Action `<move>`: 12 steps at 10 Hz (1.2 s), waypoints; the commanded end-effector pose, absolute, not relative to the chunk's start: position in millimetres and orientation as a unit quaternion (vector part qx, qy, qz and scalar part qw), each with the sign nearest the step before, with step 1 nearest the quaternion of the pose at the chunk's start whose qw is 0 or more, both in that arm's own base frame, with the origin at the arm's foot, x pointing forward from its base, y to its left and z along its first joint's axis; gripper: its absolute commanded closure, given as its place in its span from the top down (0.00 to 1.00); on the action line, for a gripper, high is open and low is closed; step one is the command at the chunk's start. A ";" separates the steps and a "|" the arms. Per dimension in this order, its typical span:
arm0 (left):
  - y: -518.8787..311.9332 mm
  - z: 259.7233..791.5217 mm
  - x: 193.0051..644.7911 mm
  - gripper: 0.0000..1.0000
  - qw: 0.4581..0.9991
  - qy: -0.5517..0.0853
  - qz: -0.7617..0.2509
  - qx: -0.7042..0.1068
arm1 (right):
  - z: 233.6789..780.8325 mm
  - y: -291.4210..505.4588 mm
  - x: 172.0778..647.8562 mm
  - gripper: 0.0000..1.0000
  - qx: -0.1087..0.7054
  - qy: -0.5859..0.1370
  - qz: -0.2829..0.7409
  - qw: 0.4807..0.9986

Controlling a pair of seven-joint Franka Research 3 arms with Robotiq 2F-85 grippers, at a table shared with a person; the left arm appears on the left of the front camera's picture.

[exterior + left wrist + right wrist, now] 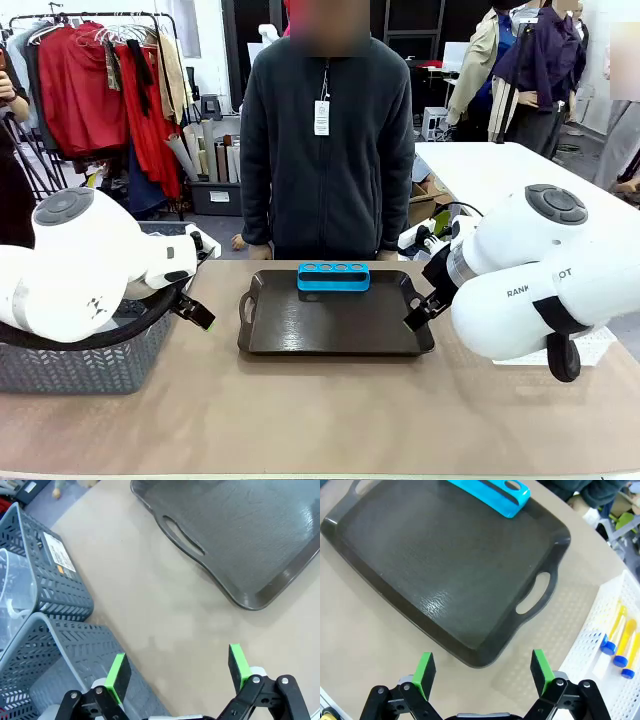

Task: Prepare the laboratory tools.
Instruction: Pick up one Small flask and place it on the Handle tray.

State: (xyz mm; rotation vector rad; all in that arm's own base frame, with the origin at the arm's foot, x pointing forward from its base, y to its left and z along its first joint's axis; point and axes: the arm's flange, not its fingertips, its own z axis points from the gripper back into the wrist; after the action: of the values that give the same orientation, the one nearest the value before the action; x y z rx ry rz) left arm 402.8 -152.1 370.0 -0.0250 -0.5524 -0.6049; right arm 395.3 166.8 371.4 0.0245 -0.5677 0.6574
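Tubes of amber-yellow liquid [615, 625], blue-capped, lying in white basket [590, 650] just beside dark tray [445, 580]; blue rack [490, 492] at tray's far edge, holes unfilled. Left gripper [178, 669] and right gripper [482, 671] both spread wide, grasping nothing, poised above table [165, 610]. Judged stage: outset, nothing loaded. Next, presumably: lowering right gripper over basket, pinching one slim tube, standing it upright in rack.
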 end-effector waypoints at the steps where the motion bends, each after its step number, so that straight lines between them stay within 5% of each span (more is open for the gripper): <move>1: -152.1 370.1 402.7 1.00 0.917 -0.269 -0.294 -0.012 | 371.4 166.8 395.3 1.00 0.012 -0.275 0.318 0.907; 12: -152.1 370.1 402.7 1.00 0.917 -0.269 -0.294 -0.012 | 371.4 166.8 395.3 1.00 0.012 -0.275 0.318 0.907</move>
State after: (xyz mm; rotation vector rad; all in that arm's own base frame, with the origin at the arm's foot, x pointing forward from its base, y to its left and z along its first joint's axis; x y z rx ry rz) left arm 402.6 -152.5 370.0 -0.0249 -0.5524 -0.6058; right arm 395.3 166.9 371.4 0.0241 -0.5677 0.6579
